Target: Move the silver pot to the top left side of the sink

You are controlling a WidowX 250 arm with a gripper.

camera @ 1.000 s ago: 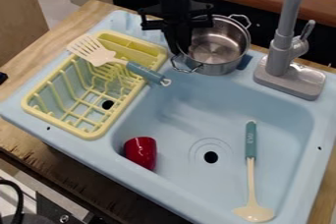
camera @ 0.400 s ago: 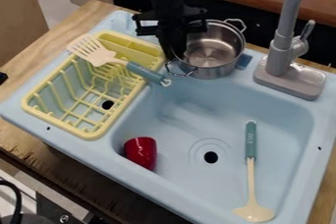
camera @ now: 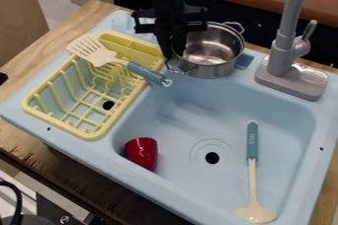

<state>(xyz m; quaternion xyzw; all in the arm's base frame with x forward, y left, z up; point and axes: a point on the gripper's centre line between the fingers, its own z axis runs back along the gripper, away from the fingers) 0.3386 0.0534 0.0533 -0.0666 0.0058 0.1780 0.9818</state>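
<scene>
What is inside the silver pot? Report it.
In the silver pot, bare, shiny metal shows on the floor and inner wall, with no contents visible. The black gripper covers part of the pot's picture-left side, so whatever is behind it cannot be seen.

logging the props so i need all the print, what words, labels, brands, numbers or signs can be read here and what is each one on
None can be read with certainty.
Ladle's teal handle: small pale lettering, too small and blurred to read.
Slotted spatula's teal handle: cannot tell whether it bears print.
Silver pot, red cup, grey faucet: no text that I can make out.
</scene>
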